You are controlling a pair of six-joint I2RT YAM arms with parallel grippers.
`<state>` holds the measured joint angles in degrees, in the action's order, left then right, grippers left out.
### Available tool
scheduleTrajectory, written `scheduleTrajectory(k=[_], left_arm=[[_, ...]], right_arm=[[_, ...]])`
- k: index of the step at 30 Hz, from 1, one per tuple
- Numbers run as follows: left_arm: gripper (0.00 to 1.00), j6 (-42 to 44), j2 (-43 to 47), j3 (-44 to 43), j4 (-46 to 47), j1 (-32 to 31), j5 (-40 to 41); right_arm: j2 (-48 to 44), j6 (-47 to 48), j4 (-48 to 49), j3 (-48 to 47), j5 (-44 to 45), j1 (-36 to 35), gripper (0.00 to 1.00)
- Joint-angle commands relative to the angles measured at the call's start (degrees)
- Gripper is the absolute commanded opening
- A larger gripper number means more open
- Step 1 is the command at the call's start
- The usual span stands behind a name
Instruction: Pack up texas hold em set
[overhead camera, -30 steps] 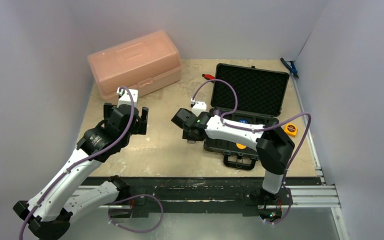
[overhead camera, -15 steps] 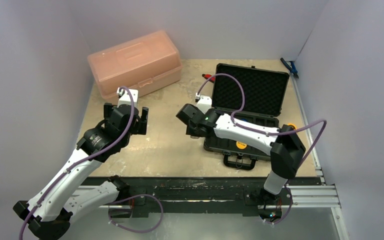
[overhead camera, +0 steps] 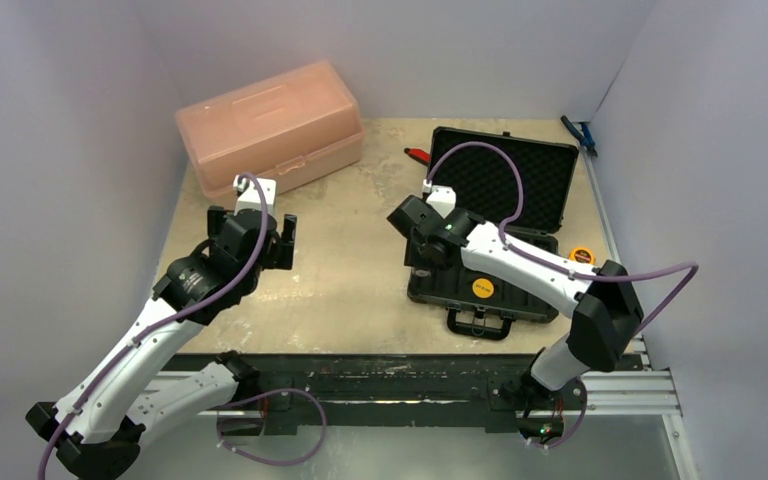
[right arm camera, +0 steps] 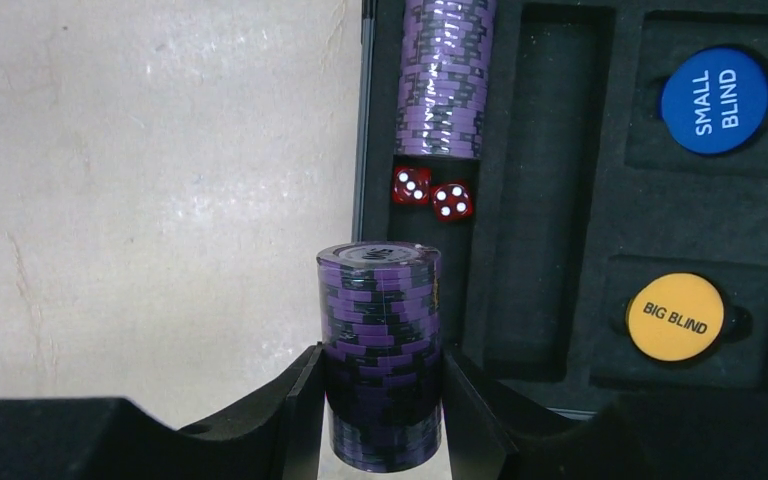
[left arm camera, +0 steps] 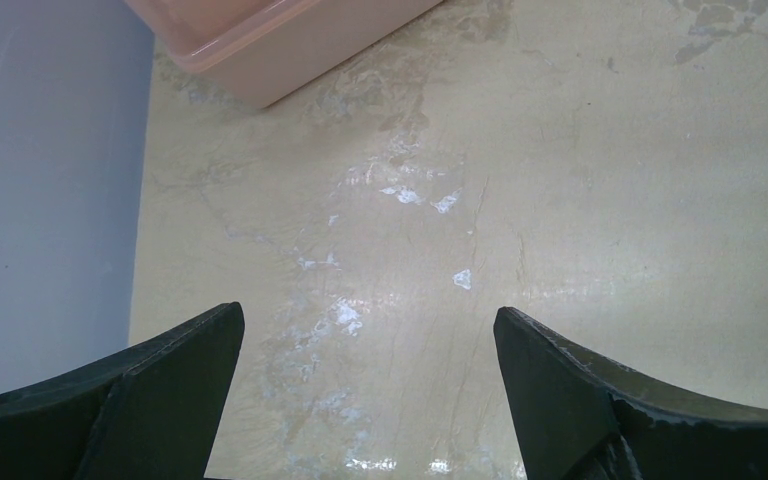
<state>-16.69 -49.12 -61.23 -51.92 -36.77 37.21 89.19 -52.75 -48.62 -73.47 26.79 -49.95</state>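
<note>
I have the right gripper (right arm camera: 382,385) clamped on the chip stack (right arm camera: 380,320) | left gripper (left arm camera: 368,315) apart, idle | I should tip it flat into the slot (right arm camera: 555,200) at one o'clock

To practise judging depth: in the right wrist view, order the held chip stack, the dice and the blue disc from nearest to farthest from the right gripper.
1. held chip stack, between the right gripper jaws.
2. dice, just ahead, slightly right.
3. blue disc, far upper right.
</note>
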Motion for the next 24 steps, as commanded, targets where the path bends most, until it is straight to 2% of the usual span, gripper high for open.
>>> scheduleTrajectory(k=[1,6,12,24], left_arm=[[0.96,1.1,0.8,0.0,1.6,0.2,-0.2],[0.96,1.2,1.2,0.0,1.3,0.3,-0.1],[0.96,1.3,2.1,0.0,1.4,0.3,0.2],[0.96,1.3,2.7,0.0,1.2,0.3,0.5]], right_arm=[[-1.7,3.4,0.8,1.0,-4.2,2.3,0.0],[0.4,7.4,2.2,1.5,-10.7,6.2,0.0],[3.6,9.5,0.1,-0.8,-11.8,7.9,0.0],[6.6,7.8,-1.2,-0.9,-15.0,8.1,0.0]])
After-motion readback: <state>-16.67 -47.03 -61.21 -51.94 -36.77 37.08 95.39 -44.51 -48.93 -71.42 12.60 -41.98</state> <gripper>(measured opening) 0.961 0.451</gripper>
